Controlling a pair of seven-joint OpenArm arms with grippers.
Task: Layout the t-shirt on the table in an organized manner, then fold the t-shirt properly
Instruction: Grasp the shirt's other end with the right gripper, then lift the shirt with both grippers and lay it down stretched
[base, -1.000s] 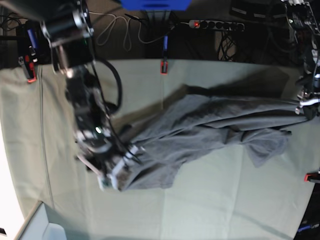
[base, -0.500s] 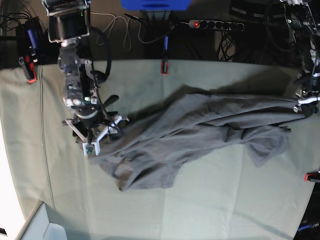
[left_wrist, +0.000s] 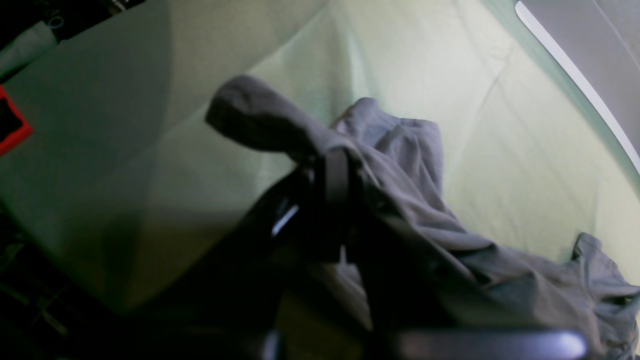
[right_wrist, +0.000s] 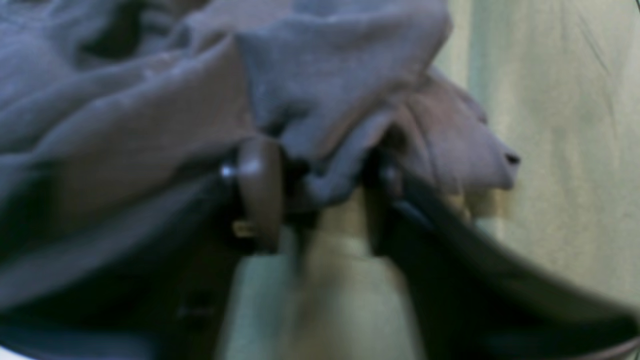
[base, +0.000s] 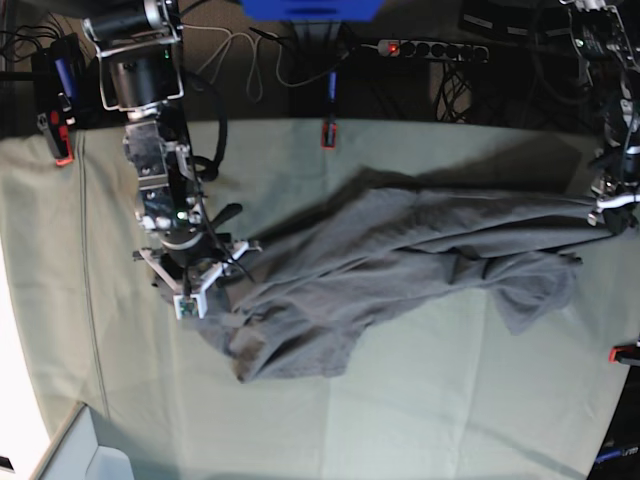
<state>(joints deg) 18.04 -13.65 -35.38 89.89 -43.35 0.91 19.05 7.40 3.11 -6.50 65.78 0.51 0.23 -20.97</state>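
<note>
The grey t-shirt (base: 400, 260) lies crumpled and stretched across the table (base: 450, 400). My left gripper (base: 605, 208) at the table's right edge is shut on one end of the shirt and holds it slightly raised. In the left wrist view the gripper (left_wrist: 334, 162) pinches a fold of the shirt (left_wrist: 400, 165). My right gripper (base: 190, 295) is at the shirt's left edge. In the right wrist view its fingers (right_wrist: 257, 190) stand apart, with a fold of the shirt (right_wrist: 325, 75) draped over and between them.
Red clamps (base: 327, 133) (base: 62, 150) (base: 625, 352) hold the green cloth at the edges. A power strip (base: 430, 48) and cables lie behind the table. A pale box corner (base: 80, 450) sits at the bottom left.
My right gripper left the shirt's lower left corner, moved up to the shirt's left edge, then shifted slightly down toward it. The corner stayed on the table. The left gripper held still.
</note>
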